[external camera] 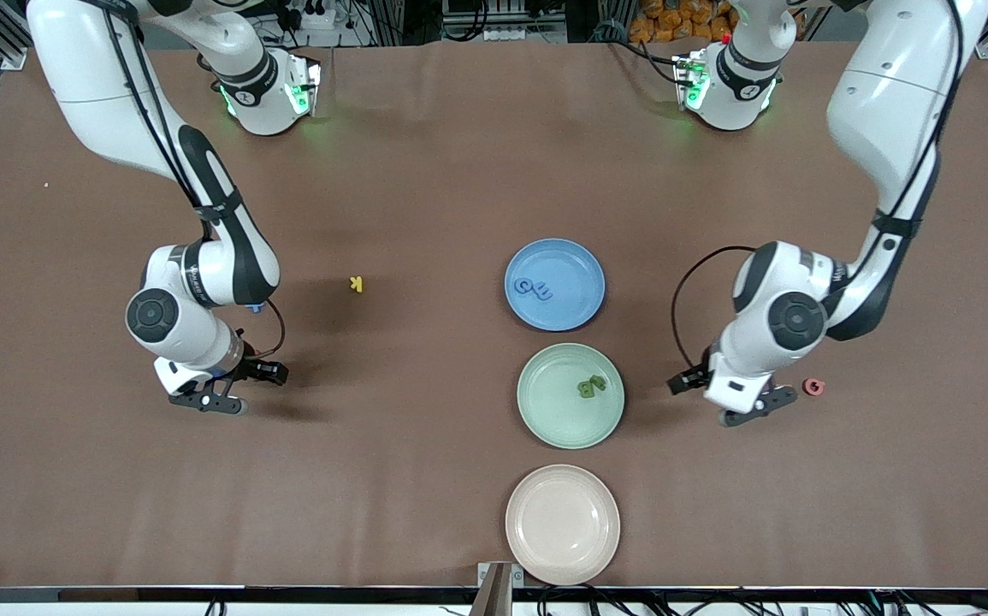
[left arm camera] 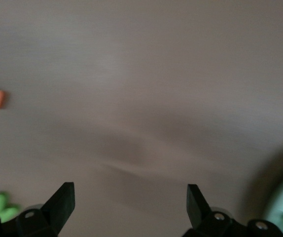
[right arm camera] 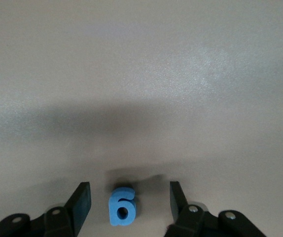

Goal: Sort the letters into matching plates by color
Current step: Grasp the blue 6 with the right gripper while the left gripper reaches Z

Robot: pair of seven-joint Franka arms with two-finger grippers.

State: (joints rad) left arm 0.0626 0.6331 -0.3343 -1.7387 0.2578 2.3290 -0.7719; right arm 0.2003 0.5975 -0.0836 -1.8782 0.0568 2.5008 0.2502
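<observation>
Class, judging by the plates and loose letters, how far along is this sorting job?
Done: blue letters in the blue plate, green letters in the green plate. In hand: right gripper straddles a blue 6. Left: yellow letter, red letter, green letter, another blue letter; left gripper open.

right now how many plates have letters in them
2: the blue plate, farthest from the front camera, and the green plate in the middle. The beige-pink plate, nearest the camera, holds none.
</observation>
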